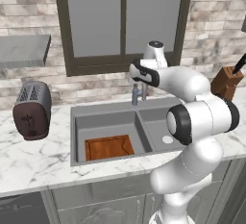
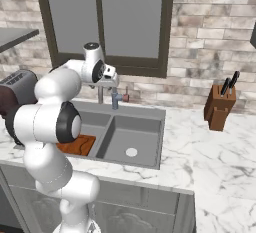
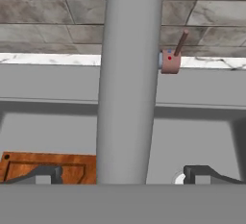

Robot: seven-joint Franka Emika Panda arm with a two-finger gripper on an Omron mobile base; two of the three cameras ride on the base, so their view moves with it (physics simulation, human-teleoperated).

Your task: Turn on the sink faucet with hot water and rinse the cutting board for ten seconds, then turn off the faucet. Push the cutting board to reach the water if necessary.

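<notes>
The tall grey metal gooseneck faucet (image 3: 127, 79) rises at twelve o'clock from the grey double-basin sink (image 1: 103, 117), its reddish-tipped side lever (image 3: 170, 60) at three o'clock of the stem. The flat reddish-brown wooden cutting board (image 1: 109, 147) lies in the left basin. The gripper (image 3: 122, 174) stands apart, its fingertips (image 3: 45, 174) flanking the stem.

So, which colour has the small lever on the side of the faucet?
The lever is dull reddish-pink with a thin brown stick; the faucet is grey. Hand view shows it best.
</notes>
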